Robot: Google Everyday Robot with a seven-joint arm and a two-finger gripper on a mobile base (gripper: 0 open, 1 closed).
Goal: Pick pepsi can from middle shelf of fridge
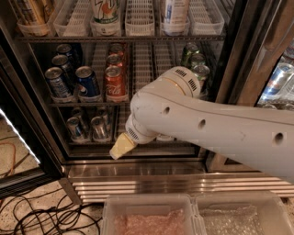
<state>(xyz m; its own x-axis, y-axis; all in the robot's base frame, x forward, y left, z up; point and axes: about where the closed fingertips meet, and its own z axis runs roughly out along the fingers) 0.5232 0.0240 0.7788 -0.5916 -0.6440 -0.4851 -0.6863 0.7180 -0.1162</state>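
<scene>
The pepsi can (87,83), deep blue with a silver lid, stands at the front of the middle shelf (82,103) of the fridge (239,50). A paler blue patterned can (57,84) is to its left and a red cola can (115,83) to its right. My gripper (120,147), a cream-coloured tip on the white arm (206,124), hangs in front of the lower shelf. It is below and to the right of the pepsi can and apart from it, with nothing seen in it.
Green cans (198,69) stand at the right of the middle shelf, partly behind the arm. Silver cans (87,128) stand at the left of the lower shelf and a few drinks on the upper one. The open glass door (20,151) is at the left. Cables (46,215) lie on the floor. Two plastic bins (151,215) sit below.
</scene>
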